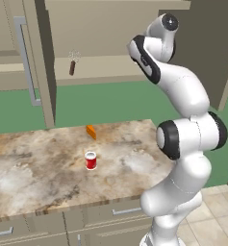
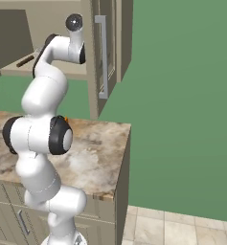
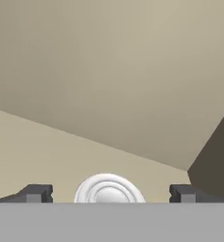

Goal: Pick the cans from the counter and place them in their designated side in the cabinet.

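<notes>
Arm point(image 1: 183, 125) reaching up into cabinet point(image 1: 110, 38); gripper point(image 3: 108, 194) wide open, straddling can point(image 3: 108, 189) top, not gripping

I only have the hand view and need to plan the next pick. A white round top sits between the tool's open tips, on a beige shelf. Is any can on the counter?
Observer: Yes, a red can stands upright on the counter, near its middle.
Operator: Anything close to it?
Observer: An orange wedge lies behind it, apart from it, near the counter's back edge.
Operator: What else is on the cabinet shelf?
Observer: A brown-handled whisk sits on the shelf, left of where the arm reaches in.
</notes>
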Motion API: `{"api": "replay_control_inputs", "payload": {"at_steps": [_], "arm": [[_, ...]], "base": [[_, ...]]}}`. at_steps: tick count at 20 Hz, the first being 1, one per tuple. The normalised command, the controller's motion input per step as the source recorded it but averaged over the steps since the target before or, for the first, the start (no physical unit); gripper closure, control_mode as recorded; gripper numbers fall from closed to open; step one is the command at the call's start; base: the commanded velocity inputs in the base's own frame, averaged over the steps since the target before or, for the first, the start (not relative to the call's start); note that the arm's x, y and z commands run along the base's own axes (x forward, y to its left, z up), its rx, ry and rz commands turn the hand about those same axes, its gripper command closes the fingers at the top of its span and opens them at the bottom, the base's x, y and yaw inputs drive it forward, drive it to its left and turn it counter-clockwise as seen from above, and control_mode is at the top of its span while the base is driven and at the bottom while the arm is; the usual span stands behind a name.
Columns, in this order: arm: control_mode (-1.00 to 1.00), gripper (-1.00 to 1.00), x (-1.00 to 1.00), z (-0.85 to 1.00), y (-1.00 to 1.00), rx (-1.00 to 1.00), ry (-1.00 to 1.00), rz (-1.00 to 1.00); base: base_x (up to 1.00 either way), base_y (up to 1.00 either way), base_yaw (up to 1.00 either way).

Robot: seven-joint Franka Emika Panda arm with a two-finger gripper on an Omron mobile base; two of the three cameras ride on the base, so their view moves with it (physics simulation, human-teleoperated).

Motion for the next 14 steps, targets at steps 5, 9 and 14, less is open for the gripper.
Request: {"api": "replay_control_inputs", "payload": {"at_steps": [5,9,14], "arm": [[-1.00,-1.00,-0.15,-0.02,-0.02,0.00,-0.21,0.07],[-1.00,-1.00,-0.28,0.00,0.01,0.00,-0.20,0.08],[-1.00,-1.00,-0.44,0.00,0.17,-0.02,-0.05,0.04]], "base": [[0.00,0.00,0.00],[0.00,0.00,0.00],[0.00,0.00,0.00]]}}
